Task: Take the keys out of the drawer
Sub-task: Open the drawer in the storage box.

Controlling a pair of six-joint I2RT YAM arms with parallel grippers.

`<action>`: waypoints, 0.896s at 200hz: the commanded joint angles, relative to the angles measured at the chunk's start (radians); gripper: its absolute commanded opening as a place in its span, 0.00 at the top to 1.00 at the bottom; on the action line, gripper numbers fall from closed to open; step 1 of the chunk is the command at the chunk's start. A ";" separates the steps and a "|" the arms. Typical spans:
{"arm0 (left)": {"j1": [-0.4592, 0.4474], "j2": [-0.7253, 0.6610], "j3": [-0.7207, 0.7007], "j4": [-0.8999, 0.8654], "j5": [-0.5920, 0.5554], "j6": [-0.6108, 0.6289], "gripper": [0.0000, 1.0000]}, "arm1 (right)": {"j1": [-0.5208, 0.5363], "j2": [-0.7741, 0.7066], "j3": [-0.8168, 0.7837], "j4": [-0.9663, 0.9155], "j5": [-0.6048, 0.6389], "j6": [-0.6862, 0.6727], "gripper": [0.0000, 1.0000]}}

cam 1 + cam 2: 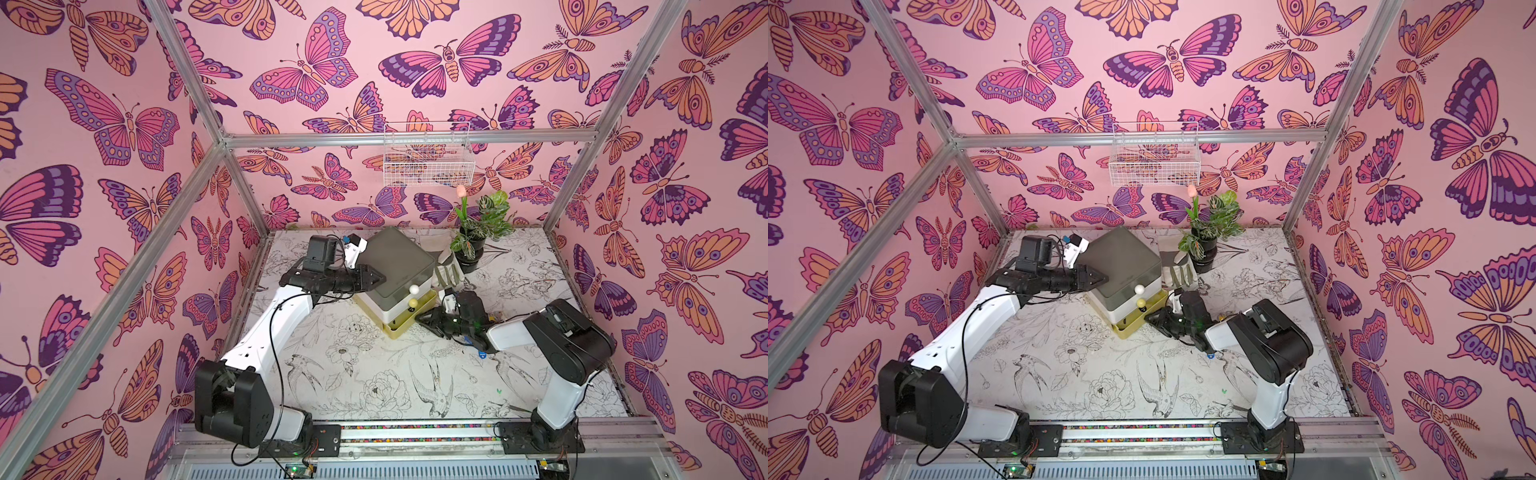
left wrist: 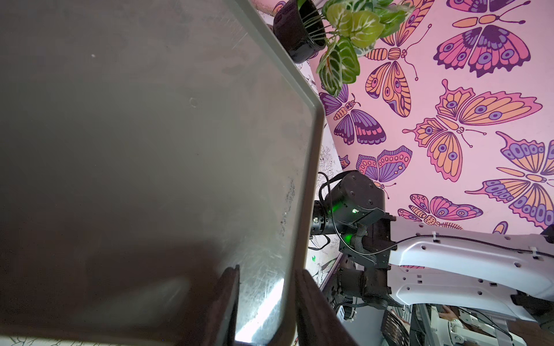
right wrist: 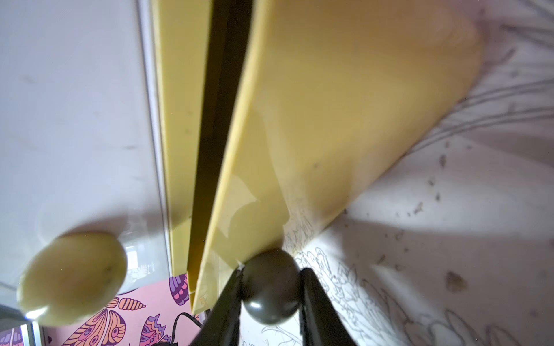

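- Pink butterfly wallpaper (image 1: 316, 70) all round, and a table (image 1: 353, 374) printed with black-line birds and flowers. At the back stands a small drawer unit (image 1: 374, 305) beside a potted plant (image 1: 478, 237).
- The left gripper (image 1: 375, 277) is up at the edge of the unit's grey top (image 1: 399, 257). In the left wrist view its fingers (image 2: 227, 299) sit part open over the raised rim, not closed on it. It looks like bracing.
- The right gripper (image 3: 269, 271) is low at the front, fingers clamped tight on the dark knob (image 3: 271, 293) of the yellow bottom drawer (image 3: 344, 104).
- That drawer stands just a crack open, with a dark slit showing behind its front panel.
- The keys? Dark bits of them show in the top views. I judge they lie inside that drawer, behind the slit.
- So the step in hand is opening the drawer, early in the task.
- The next move calls for a straight pull outward along the table until the opening is wide enough to reach in. The left gripper has to steady the light unit so it doesn't slide or tip.
- Writing: nothing readable. Tiny print on the right arm (image 2: 449, 254) in the left wrist view is too small to make out.
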 commanded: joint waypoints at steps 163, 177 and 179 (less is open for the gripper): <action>0.007 -0.013 -0.020 -0.073 -0.039 0.013 0.63 | -0.021 -0.197 -0.063 -0.211 0.061 -0.103 0.84; 0.007 -0.010 -0.020 -0.073 -0.038 0.013 0.63 | -0.023 -0.209 -0.065 -0.232 0.064 -0.110 0.84; 0.008 -0.010 -0.020 -0.072 -0.038 0.013 0.63 | -0.023 -0.212 -0.065 -0.235 0.064 -0.111 0.84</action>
